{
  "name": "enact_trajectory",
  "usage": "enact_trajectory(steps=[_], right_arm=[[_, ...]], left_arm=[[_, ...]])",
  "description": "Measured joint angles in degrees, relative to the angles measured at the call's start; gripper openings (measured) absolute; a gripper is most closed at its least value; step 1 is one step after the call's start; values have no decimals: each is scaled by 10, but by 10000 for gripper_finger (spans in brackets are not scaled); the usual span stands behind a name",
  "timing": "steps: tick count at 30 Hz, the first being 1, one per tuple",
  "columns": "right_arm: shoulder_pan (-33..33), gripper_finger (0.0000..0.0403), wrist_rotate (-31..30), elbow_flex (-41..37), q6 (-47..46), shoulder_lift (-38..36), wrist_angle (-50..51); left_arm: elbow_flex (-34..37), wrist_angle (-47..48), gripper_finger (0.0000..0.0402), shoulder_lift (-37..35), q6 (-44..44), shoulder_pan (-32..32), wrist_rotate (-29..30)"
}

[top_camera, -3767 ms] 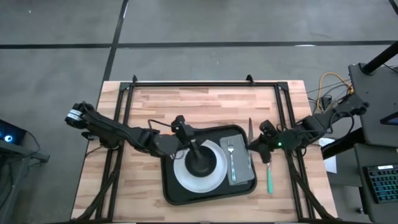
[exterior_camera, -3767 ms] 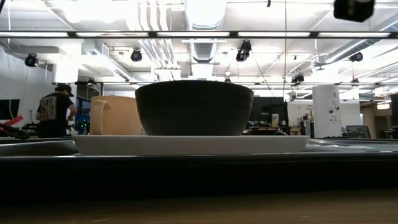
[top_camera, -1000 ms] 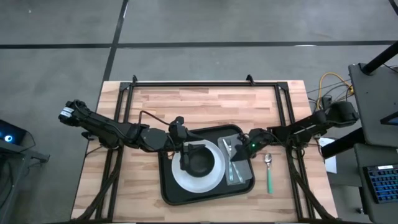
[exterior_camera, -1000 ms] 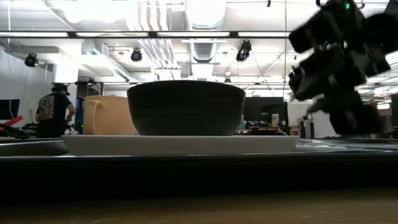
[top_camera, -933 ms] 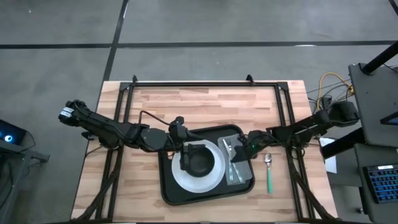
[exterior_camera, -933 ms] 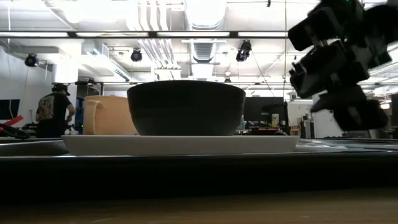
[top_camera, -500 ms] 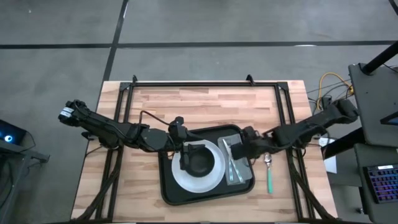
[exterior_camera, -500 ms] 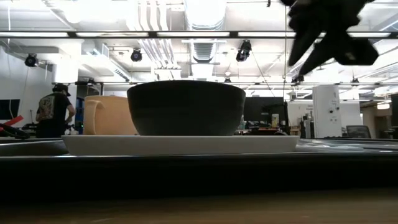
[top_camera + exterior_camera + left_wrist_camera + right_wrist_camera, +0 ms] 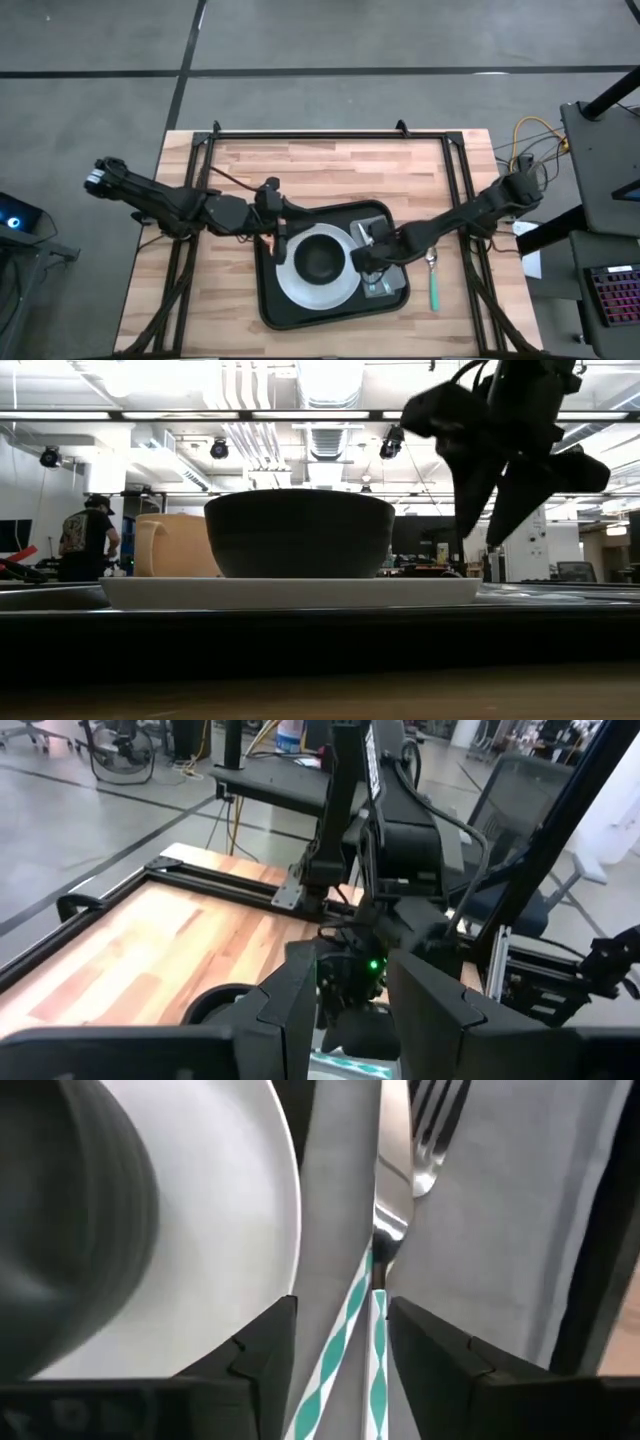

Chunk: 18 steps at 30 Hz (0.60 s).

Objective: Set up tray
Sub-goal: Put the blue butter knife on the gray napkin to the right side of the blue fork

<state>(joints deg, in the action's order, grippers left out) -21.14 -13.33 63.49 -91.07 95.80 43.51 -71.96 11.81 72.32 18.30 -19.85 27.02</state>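
Observation:
The black tray (image 9: 272,300) lies at the table's middle. A white plate (image 9: 294,284) rests flat in it, and a black bowl (image 9: 320,260) stands on the plate. To the plate's right a grey napkin (image 9: 393,230) lies in the tray. A knife (image 9: 392,1140) and a fork (image 9: 436,1120) with teal-striped handles rest on it. My right gripper (image 9: 362,258) hangs over the napkin's plate-side edge, pointing steeply down, open. Its fingertips (image 9: 470,510) are above the tray, on either side of the handles (image 9: 352,1320). My left gripper (image 9: 283,232) is open near the tray's far left corner, holding nothing.
A spoon with a green handle (image 9: 433,285) lies on the wood just right of the tray. A tan mug (image 9: 180,545) shows left of the bowl in the low view. A black frame (image 9: 330,135) rims the table. A person stands far off in the room.
My left gripper has drawn back from the bowl toward the table's left edge; the bowl stays on the plate. My right gripper has come down, tipped from nearly level to steeply down, and gone across the napkin toward the plate.

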Motion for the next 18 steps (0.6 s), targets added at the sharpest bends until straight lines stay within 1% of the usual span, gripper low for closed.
enact_trajectory(steps=[6, 10, 18], right_arm=[[-3, 124, 26, -4, -8, 18, -2], [-10, 114, 29, -21, -30, 16, -1], [-15, 107, 49, -25, -32, 27, -28]], left_arm=[[1, 18, 105, -24, -3, 0, 0], [0, 32, 105, -27, -4, 0, -1], [0, 35, 105, -30, -3, -1, -1]])
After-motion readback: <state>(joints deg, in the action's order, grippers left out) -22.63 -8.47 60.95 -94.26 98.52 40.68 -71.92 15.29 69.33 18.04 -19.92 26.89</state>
